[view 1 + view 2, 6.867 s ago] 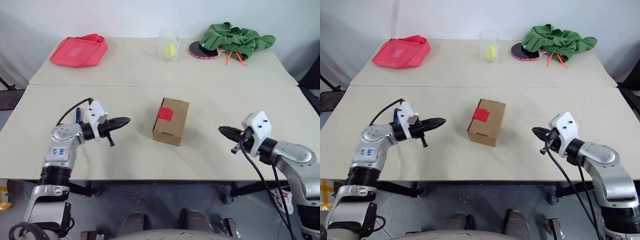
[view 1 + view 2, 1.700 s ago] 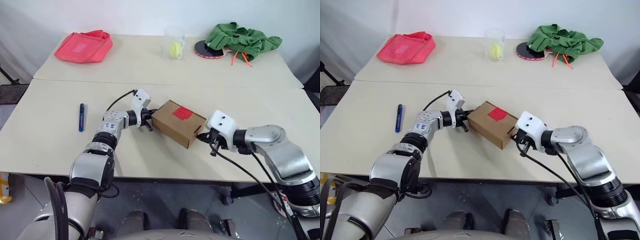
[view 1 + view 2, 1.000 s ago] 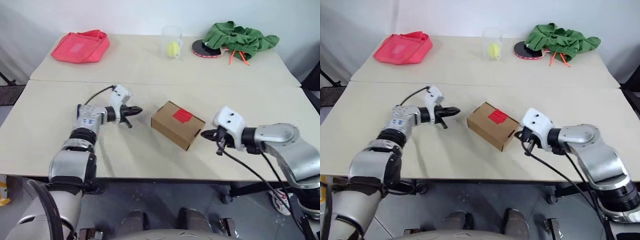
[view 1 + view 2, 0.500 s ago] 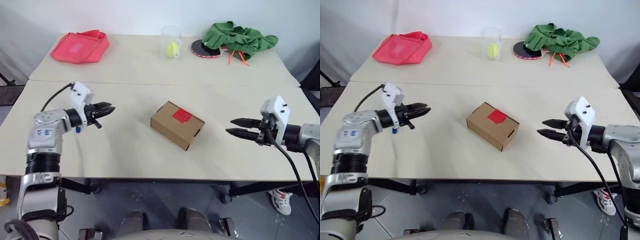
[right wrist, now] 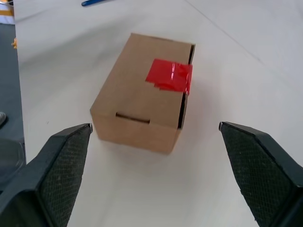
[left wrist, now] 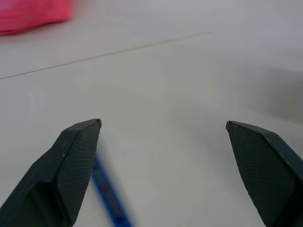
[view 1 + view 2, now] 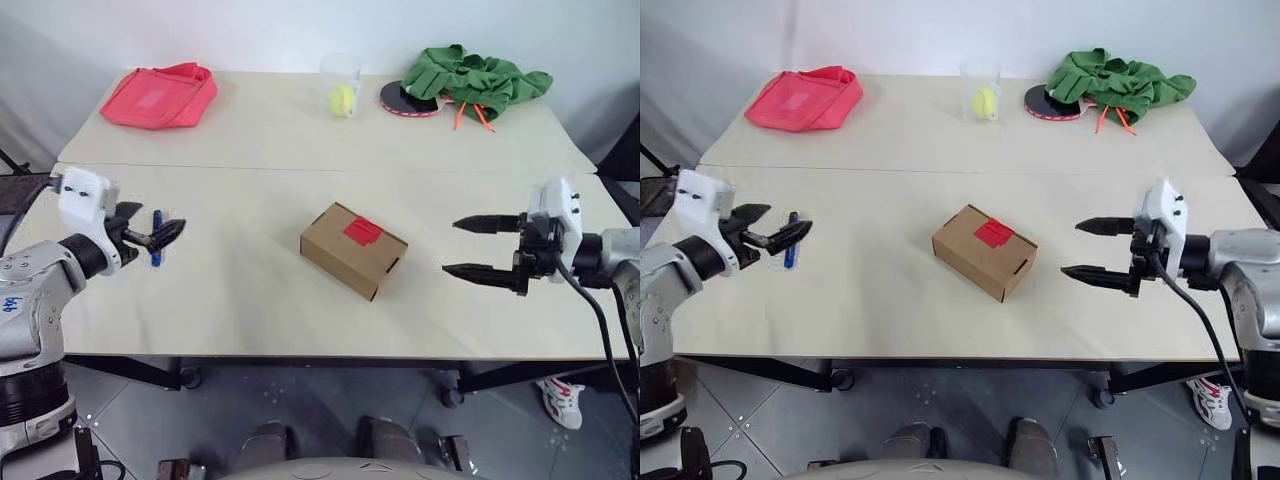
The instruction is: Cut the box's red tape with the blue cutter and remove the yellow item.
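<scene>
1. Box (image 7: 354, 250) first: you have it lying near the middle of the front desk, well clear of every edge, with the red tape (image 7: 363, 232) still whole across the flap seam on its upper face. Nothing has been cut.

2. Your blue cutter (image 7: 791, 252) lies flat on the desk near the left edge, not picked up. The left gripper (image 7: 775, 232) hovers well above it with its fingers spread wide and nothing between them. From the left wrist view the cutter (image 6: 106, 196) appears close beside one fingertip, but does not touch it.

3. Your right gripper (image 7: 478, 247) hangs toward the right edge, well apart from the box, jaws wide and empty, pointing at the box's end face — the right wrist view looks straight at the box (image 5: 142, 109) and the tape (image 5: 169, 77).

4. So every step remains: grasp the cutter, slice the tape, open the flaps, lift out the yellow item.

5. You cannot see the yellow item — presumably it is inside the closed box. The cutter's blade end is too small to make out, so I cannot tell which way it faces.

6. Ignore the far desk: pink bag (image 7: 158, 96), clear cup (image 7: 342, 84) with a ball, and green cloth (image 7: 472, 75) along its back edge.
</scene>
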